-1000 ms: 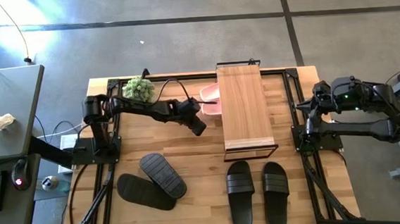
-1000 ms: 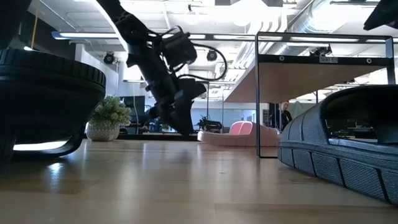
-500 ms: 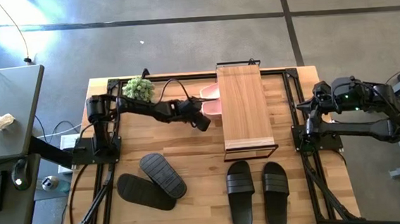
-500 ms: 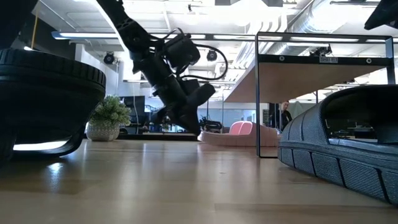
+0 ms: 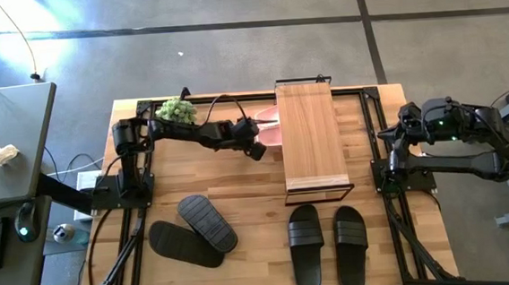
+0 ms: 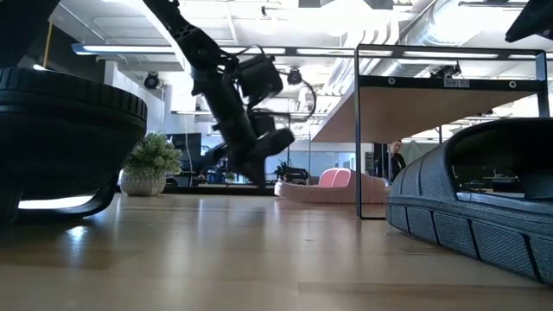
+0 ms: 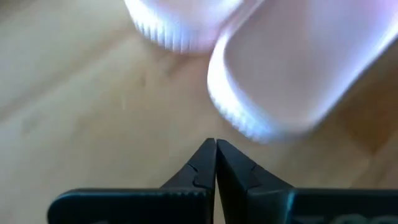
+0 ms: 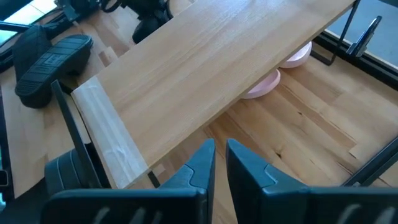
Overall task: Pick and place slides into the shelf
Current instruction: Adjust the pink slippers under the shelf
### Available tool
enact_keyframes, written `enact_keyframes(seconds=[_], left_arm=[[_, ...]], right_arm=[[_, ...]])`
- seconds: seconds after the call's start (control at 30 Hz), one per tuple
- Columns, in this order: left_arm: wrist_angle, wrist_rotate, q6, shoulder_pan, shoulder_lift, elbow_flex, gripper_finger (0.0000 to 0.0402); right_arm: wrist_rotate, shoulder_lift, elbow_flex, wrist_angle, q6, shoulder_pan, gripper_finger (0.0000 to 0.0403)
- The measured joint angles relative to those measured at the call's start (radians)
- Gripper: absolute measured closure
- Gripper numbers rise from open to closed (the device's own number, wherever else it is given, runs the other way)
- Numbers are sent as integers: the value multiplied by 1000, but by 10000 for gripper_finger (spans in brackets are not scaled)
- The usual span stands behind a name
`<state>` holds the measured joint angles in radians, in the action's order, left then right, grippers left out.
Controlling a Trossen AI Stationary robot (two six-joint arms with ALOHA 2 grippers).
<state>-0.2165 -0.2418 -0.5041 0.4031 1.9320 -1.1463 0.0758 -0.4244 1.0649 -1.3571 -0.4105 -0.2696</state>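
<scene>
Beside the shelf (image 5: pixel 309 141), on its left flank: left pincer (image 5: pixel 257 149), fingers pressed together on nothing, tip just short of the pink slides (image 5: pixel 270 129). Pink pair tucked partly under the plank top, resting on the bench (image 5: pixel 240 197). Two black slides (image 5: pixel 193 229) sole-up near the front left, two more (image 5: pixel 327 242) strap-up in front of the shelf. Right pincer (image 8: pixel 220 154) parked at the right edge, nearly closed, holding nothing. Risks, as judged: shut fingers nudging a pink slide askew or out the far side; skidding over the soft foam edge; clipping the wire frame on a careless push.
</scene>
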Motion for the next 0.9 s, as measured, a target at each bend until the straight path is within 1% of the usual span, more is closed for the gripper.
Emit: enact_keyframes(seconds=[0.1,0.17,0.27,0.43,0.7,0.9], left_arm=[[-12,-11,0,19,9,-14,401],[11,-11,1,30,30,-37,401],[8,47,3,50,52,-67,401],[-24,64,3,49,112,-123,401],[28,65,-7,50,112,-134,401],[25,65,-20,49,111,-133,401]], right_arm=[[0,0,0,10,-12,0,373],[0,0,0,11,-19,0,373],[1,0,0,11,-37,0,373],[-6,-1,0,11,-57,0,373],[-1,-1,0,16,-61,0,373],[17,-1,0,15,-61,0,373]])
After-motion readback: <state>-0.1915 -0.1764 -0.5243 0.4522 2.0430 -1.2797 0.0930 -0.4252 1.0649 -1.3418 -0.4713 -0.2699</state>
